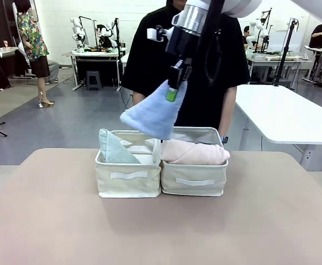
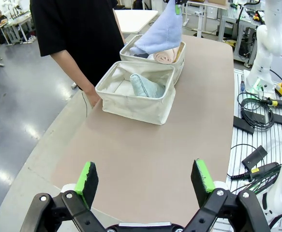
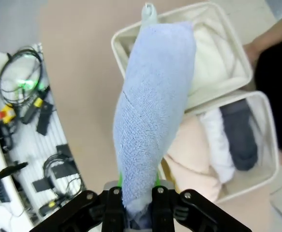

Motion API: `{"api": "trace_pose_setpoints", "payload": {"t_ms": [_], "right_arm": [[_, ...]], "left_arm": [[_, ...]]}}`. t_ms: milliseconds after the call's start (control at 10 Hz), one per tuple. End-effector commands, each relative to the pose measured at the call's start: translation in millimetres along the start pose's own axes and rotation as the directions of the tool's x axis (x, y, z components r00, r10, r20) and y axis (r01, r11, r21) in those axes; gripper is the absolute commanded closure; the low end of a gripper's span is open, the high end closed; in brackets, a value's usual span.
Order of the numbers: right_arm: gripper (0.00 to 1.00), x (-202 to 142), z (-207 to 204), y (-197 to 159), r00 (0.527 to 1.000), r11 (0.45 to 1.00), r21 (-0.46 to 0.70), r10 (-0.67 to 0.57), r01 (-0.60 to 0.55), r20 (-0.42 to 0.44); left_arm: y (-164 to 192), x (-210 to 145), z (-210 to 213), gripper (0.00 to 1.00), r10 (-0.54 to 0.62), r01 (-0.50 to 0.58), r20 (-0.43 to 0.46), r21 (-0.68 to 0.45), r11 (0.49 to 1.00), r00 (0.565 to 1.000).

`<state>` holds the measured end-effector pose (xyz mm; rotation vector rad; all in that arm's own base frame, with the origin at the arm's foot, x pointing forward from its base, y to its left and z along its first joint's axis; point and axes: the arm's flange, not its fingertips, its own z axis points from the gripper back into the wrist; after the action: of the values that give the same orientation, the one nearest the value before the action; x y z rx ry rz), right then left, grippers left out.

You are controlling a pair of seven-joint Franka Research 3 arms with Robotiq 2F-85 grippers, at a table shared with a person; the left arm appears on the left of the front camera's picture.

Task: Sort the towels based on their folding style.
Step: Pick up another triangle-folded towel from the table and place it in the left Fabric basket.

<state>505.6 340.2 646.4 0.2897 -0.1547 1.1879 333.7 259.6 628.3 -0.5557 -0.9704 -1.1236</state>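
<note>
Hanging above the two baskets (image 1: 128, 178) at frame centre, the light blue towel (image 1: 149, 114) is pinched at its narrow tip by the right gripper (image 1: 173, 93). Soft, light, floppy terry; tip grip suits. Left gripper (image 2: 145, 180) spread, empty.

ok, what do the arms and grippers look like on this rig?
Right arm: white shell, silver wrist ring, black cable down its side. Right gripper: black, green pads. Left gripper: black linkage with silver pivot pins; green pads line the jaws. The person wears a black short-sleeved top.
</note>
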Motion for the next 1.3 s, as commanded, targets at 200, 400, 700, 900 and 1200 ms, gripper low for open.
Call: {"api": "trace_pose_setpoints", "payload": {"t_ms": [200, 400, 700, 900, 1200], "right_arm": [[0.89, 0.0, 0.0, 0.0, 1.0, 1.0, 0.0, 0.0, 0.0, 0.0], [0.89, 0.0, 0.0, 0.0, 1.0, 1.0, 0.0, 0.0, 0.0, 0.0], [0.81, 1.3, -3.9, -1.1, 1.0, 1.0, -0.008, 0.002, -0.002, -0.009], [0.81, 27.1, 1.6, -11.8, 0.991, 0.988, -0.084, 0.123, -0.126, -0.044], [0.81, 64.7, 1.8, -38.1, 0.962, 0.956, -0.109, 0.27, -0.272, -0.026]], "left_arm": [[-1.4, 0.6, 2.3, 0.0, -0.006, 0.006, 0.007, -0.002, 1.0, 1.0], [-1.4, 0.6, 2.3, 0.0, -0.006, 0.006, 0.007, -0.002, 1.0, 1.0], [-1.4, 0.6, 2.3, 0.0, -0.006, 0.006, 0.007, -0.002, 1.0, 1.0], [-1.4, 0.6, 2.3, 0.0, -0.006, 0.006, 0.007, -0.002, 1.0, 1.0], [-1.4, 0.6, 2.3, 0.0, -0.006, 0.006, 0.007, -0.002, 1.0, 1.0]]}}
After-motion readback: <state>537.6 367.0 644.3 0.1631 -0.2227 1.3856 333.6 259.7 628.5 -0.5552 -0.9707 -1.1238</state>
